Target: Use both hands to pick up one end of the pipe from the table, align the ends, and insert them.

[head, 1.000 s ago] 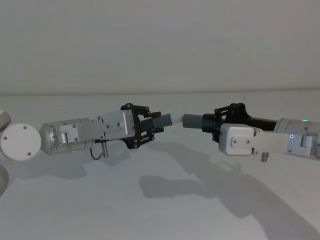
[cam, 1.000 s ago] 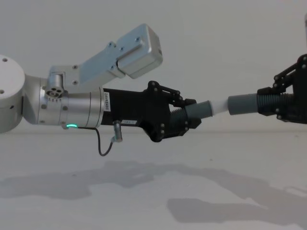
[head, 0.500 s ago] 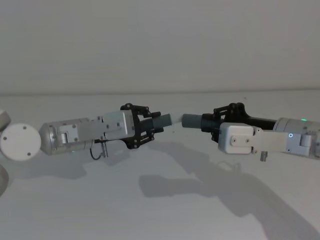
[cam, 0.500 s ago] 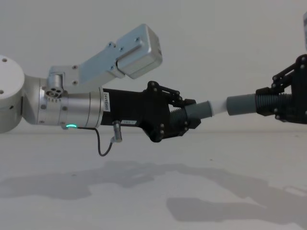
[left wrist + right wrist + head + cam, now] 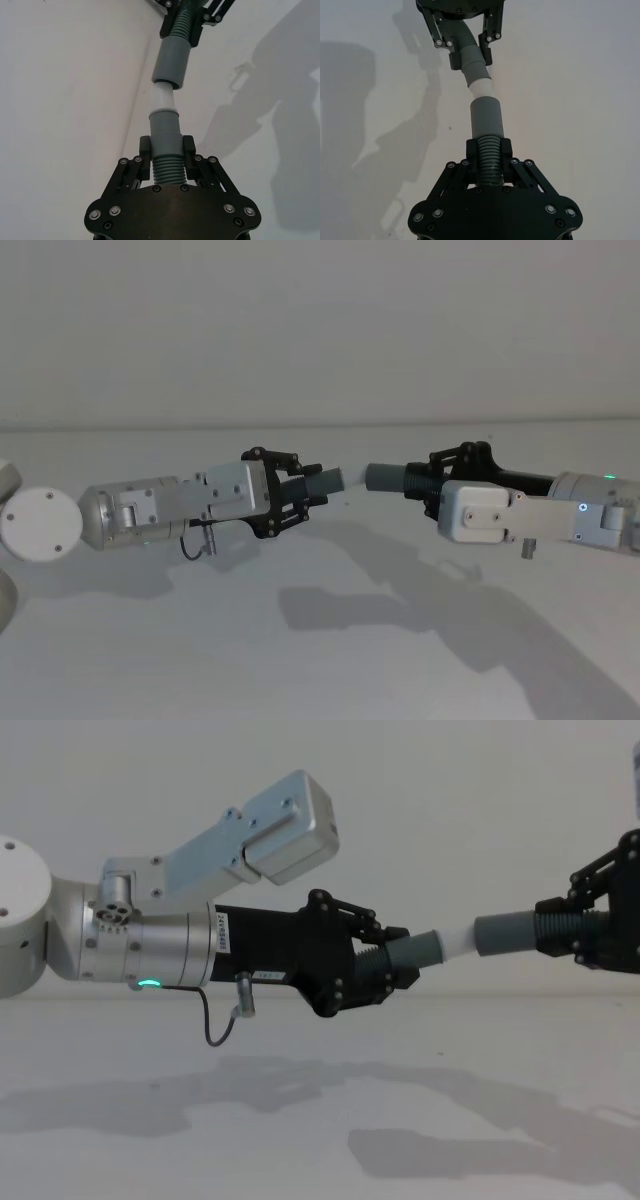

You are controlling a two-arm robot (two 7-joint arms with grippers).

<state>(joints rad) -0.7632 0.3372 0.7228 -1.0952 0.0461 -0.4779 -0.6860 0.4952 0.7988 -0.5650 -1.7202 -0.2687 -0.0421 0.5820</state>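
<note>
Chest view | left gripper point(image 5: 395, 963) clamps white-tipped pipe point(image 5: 420, 950) | right gripper point(image 5: 590, 935) clamps collar pipe point(image 5: 505, 934) | ends meeting

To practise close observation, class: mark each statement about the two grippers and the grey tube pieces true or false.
1. The left black gripper grips the ribbed dark grey tube piece with the whitish tip. True.
2. The right black gripper is open and holds nothing. False: it is shut on the other grey tube piece.
3. Both pieces lie on the white table. False: both are held above it.
4. The whitish tip points at the other piece's open mouth. True.
</note>
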